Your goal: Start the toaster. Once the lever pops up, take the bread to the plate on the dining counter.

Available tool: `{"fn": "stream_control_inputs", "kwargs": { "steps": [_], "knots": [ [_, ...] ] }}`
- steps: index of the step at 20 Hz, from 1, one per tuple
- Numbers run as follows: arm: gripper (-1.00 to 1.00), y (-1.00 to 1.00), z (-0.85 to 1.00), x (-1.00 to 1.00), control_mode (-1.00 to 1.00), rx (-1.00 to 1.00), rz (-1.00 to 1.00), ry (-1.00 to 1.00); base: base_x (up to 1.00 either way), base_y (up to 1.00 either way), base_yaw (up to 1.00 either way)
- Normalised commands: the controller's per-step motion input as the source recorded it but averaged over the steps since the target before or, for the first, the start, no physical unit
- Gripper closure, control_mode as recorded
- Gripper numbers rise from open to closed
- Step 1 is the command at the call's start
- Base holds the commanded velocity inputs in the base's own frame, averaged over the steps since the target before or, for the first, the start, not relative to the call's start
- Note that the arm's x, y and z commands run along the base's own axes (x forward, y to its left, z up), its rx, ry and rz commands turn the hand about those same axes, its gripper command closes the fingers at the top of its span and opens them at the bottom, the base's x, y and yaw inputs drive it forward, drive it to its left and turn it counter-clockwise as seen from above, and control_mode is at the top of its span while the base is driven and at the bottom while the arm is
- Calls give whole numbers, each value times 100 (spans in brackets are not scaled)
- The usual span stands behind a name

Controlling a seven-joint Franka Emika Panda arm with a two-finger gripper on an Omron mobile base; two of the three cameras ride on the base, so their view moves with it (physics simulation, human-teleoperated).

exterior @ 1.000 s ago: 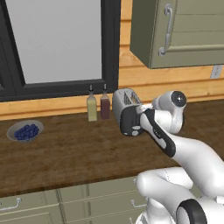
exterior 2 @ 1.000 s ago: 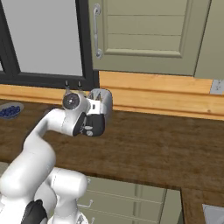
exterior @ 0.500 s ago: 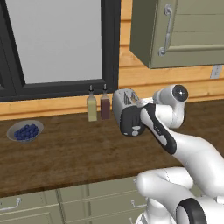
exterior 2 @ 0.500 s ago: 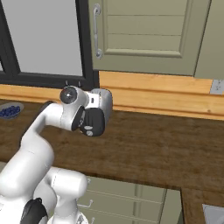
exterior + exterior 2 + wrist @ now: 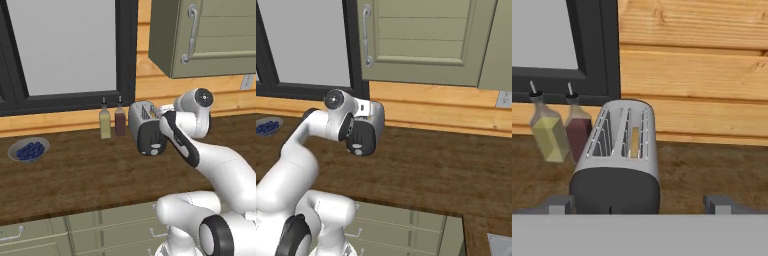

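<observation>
Arm rose; my gripper (image 5: 640, 202) gapes wide, empty, before the toaster (image 5: 618, 160), black end toward me.

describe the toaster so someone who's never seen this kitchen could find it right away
Look along the dark wooden counter beneath the black-framed window, at the window's right corner. Next to two slim bottles stands the toaster. Unlike those bottles, it is a squat silver box with a rounded black end panel and wire-lined slots on top, one holding a tan slice.

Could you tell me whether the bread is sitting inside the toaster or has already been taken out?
Inside. In the hand view the bread shows as a tan strip down in the right slot of the toaster, below the slot's rim.
</observation>
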Motion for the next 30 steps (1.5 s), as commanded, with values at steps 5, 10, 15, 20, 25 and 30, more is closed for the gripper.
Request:
{"fn": "stream_control_inputs", "kwargs": {
  "steps": [5,10,15,20,25,30],
  "knots": [
    [-100,0,0,1,-100,0,-5,-3,0,0,0],
    [-100,0,-6,2,-100,0,-1,-2,0,0,0],
    [-100,0,-7,0,-100,1,0,0,0,0,0],
    [-100,8,0,4,-100,0,0,0,0,0,0],
    [-100,5,0,19,-100,0,0,0,0,0,0],
    [-100,11,0,24,-100,0,0,0,0,0,0]
  ]
}}
